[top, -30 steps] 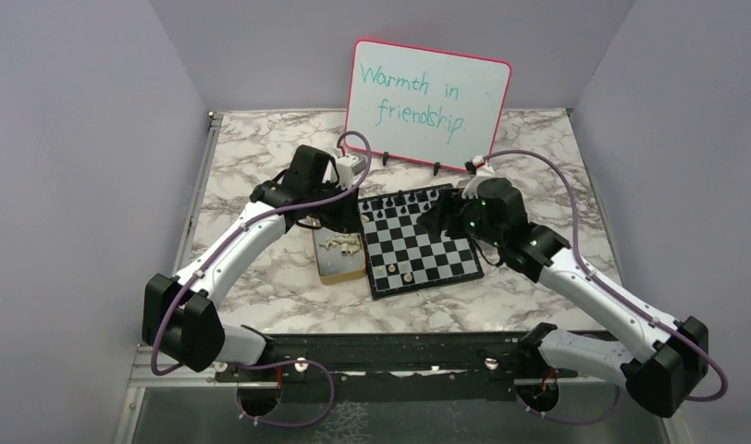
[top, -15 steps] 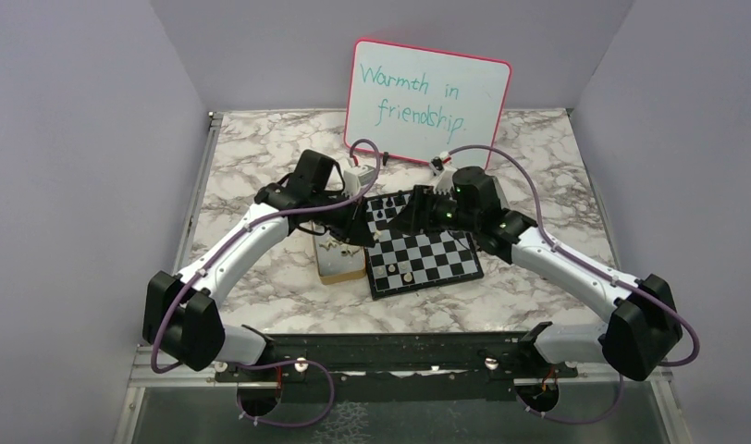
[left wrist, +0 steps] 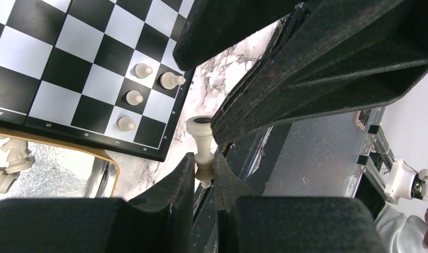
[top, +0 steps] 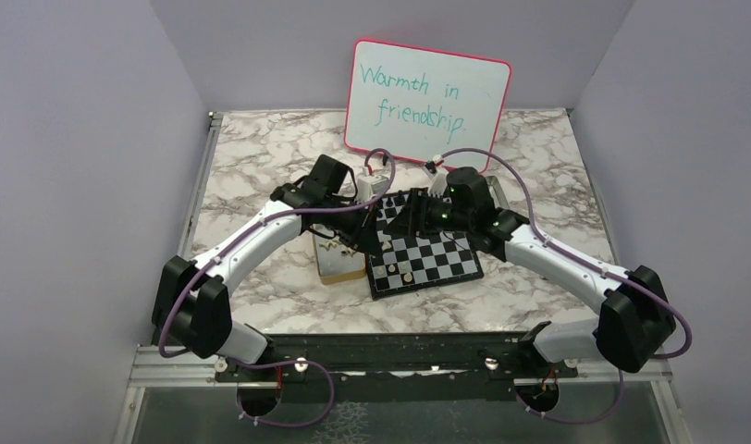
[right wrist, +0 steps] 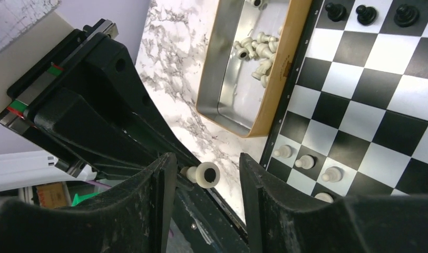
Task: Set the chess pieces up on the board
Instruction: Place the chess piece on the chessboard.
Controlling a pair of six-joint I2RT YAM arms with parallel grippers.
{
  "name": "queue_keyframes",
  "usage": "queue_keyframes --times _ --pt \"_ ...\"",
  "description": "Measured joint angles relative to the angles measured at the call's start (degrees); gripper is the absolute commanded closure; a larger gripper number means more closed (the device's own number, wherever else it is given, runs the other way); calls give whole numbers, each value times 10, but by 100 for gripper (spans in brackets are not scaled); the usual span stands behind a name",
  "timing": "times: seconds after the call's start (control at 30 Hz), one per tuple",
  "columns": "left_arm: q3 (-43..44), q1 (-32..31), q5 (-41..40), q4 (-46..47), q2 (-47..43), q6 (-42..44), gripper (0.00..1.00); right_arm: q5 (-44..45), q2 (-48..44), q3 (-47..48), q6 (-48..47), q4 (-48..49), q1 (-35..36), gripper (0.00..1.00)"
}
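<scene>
My left gripper (left wrist: pixel 204 161) is shut on the head end of a cream chess piece (left wrist: pixel 202 137), whose base sticks out past the fingertips. My right gripper (right wrist: pixel 207 163) stands open close to that same piece (right wrist: pixel 205 175). The two grippers meet above the far left part of the board (top: pixel 427 259). Several cream pawns (right wrist: pixel 305 161) stand at the board's near left corner. Black pieces (right wrist: pixel 366 13) line its far side. More cream pieces (right wrist: pixel 256 50) lie in the metal tray (right wrist: pixel 227 105).
The tan-rimmed tray (top: pixel 339 261) sits against the board's left edge on the marble table (top: pixel 261 157). A pink-framed whiteboard (top: pixel 427 97) stands upright just behind the board. Grey walls close in both sides.
Both arms have swung in towards each other over the board's far left. The right gripper's jaws have come near the piece held by the left gripper and have narrowed.
</scene>
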Motion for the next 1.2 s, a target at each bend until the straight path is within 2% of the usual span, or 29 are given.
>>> queue_keyframes --times 0.23,0.47,0.77,1.2 --pt "6 -7 0 3 17 1 84 -8 0 -14 9 5 6 53" --pt "9 -17 0 9 28 0 84 -8 -1 -37 8 2 8 63" --pt "9 -25 -2 10 29 0 83 -22 -4 -42 3 2 8 88" --pt "34 -26 -35 10 29 -37 80 12 -34 -60 29 -9 7 95"
